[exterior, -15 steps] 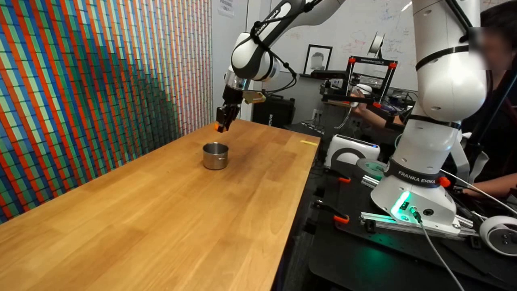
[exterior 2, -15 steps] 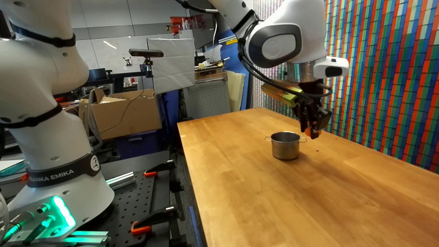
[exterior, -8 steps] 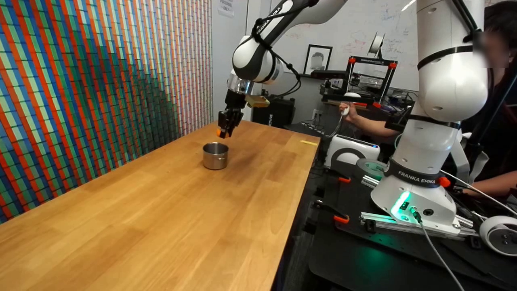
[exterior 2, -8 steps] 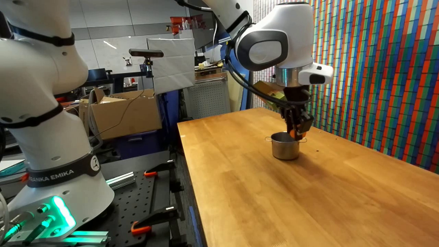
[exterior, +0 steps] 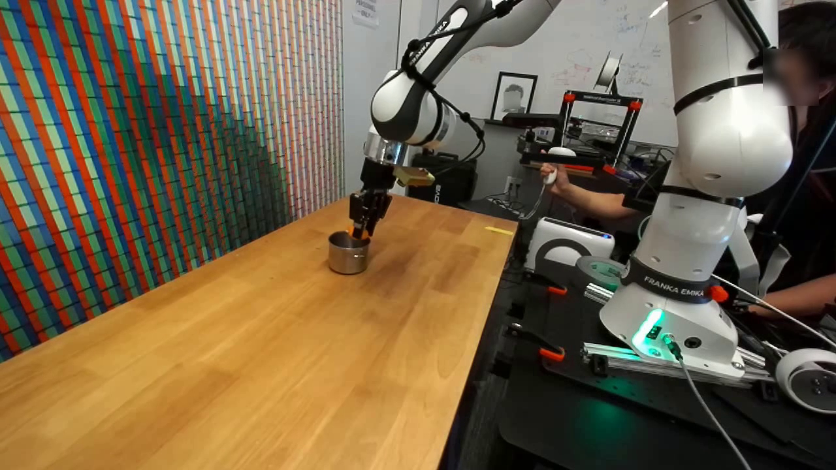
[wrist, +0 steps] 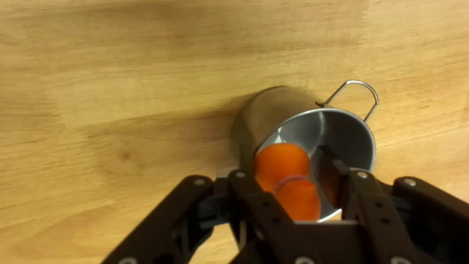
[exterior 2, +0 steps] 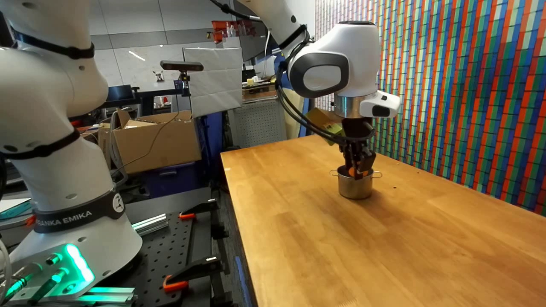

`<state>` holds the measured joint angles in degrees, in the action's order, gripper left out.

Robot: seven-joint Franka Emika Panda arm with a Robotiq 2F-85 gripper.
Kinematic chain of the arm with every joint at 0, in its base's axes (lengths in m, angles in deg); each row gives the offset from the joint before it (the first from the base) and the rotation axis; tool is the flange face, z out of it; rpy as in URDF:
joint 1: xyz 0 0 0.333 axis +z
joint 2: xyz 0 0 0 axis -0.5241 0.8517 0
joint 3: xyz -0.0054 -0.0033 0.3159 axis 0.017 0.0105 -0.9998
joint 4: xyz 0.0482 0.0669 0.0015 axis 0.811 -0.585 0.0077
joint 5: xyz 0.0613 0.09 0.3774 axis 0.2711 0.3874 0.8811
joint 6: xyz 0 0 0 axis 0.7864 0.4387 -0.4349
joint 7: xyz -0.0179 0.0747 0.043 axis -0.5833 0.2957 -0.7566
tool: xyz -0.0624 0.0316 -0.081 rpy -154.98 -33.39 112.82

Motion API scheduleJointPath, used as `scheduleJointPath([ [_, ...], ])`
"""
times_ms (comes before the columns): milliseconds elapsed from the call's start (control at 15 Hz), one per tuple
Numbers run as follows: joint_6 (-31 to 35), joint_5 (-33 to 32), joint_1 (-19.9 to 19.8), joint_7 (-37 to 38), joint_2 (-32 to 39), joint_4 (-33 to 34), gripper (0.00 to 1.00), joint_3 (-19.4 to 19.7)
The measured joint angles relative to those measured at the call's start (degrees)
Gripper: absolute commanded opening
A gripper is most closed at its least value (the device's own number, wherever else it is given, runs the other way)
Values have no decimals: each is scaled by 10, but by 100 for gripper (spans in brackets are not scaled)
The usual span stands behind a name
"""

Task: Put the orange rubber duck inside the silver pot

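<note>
The silver pot (exterior: 347,260) stands upright on the wooden table and shows in both exterior views, also here (exterior 2: 355,189). In the wrist view its mouth (wrist: 346,134) and one wire handle show. My gripper (exterior 2: 358,175) points down with its fingertips at the pot's mouth. The orange rubber duck (wrist: 281,161) is between the fingers, touching or very near the left finger in the wrist view. A gap shows between it and the right finger. In an exterior view the duck (exterior 2: 352,172) sits at the rim level, partly hidden by fingers.
The wooden table (exterior: 281,346) runs along a colourful tiled wall (exterior: 163,130). A yellow strip (exterior: 499,230) lies near the table's edge. The robot base (exterior 2: 76,247) stands on a black bench beside the table. A person's hand with a controller (exterior: 554,176) is behind.
My gripper has moved over the pot and down, carrying the duck from beside the pot to its mouth. A gap now shows between duck and one finger. The pot has not moved.
</note>
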<state>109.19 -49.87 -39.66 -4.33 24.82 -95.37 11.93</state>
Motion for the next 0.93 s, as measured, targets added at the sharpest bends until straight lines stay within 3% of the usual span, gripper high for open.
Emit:
scheduleJointPath([
  [133, 0, 0, 2, 0, 5, 4, 97, 0],
  [200, 0, 0, 2, 0, 7, 6, 100, 0],
  [667, -15, -31, 2, 0, -2, 54, 100, 21],
  [933, -93, -44, 1, -6, -29, 77, 100, 41],
])
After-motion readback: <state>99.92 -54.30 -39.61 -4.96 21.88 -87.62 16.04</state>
